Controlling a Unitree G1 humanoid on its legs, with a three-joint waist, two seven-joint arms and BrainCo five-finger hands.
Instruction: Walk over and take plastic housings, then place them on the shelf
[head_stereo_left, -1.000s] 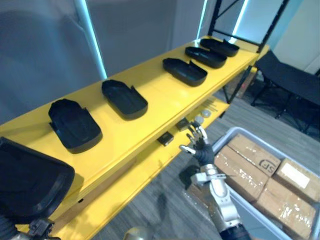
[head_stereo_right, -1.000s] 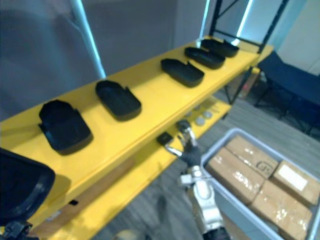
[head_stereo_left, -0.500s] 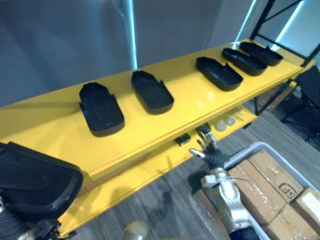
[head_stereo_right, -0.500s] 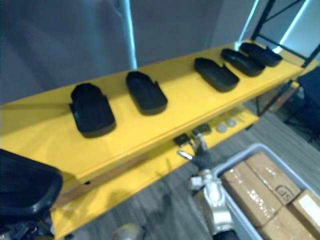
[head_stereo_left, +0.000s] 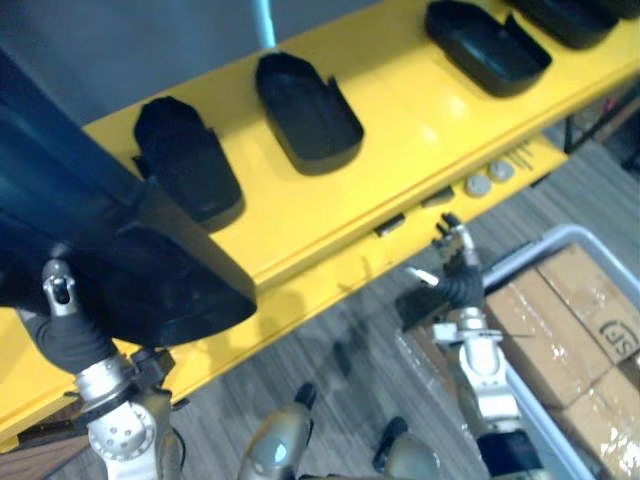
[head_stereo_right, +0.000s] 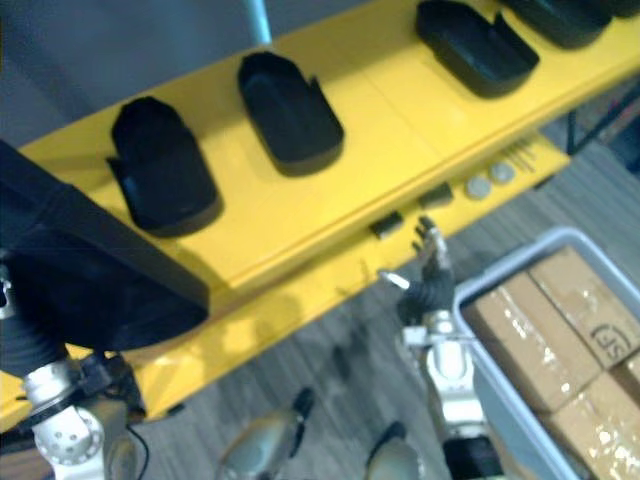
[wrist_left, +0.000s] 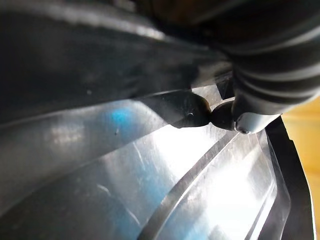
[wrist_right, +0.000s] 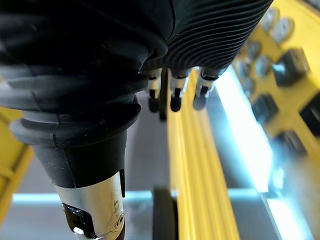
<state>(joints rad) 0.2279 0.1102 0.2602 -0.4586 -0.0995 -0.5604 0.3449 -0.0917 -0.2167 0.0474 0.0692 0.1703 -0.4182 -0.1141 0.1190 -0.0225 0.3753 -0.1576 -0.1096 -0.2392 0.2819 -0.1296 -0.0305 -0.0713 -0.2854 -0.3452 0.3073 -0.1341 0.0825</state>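
Housing in my left hand (head_stereo_left: 62, 300): a big black housing (head_stereo_left: 120, 250), open side turned towards my wrist, with my thumb on its outer wall and a dark fingertip (wrist_left: 222, 114) pressed on its glossy inside, so the hand is clamped on it. It hangs over the left end of the yellow shelf (head_stereo_left: 400, 120); I cannot tell whether it touches the shelf. Five more housings lie on that shelf, open side up: one (head_stereo_left: 187, 170) just beside the held one, one (head_stereo_left: 308, 110) further along, three (head_stereo_left: 486, 45) towards the right end. My right hand (head_stereo_left: 455, 270) is low in front of the lower shelf (head_stereo_left: 330, 280), fingers straight and apart, holding nothing. Several round discs (head_stereo_left: 478, 185) lie on that lower shelf. A grey bin (head_stereo_left: 530, 255) of cardboard boxes (head_stereo_left: 575, 310) stands to my right.
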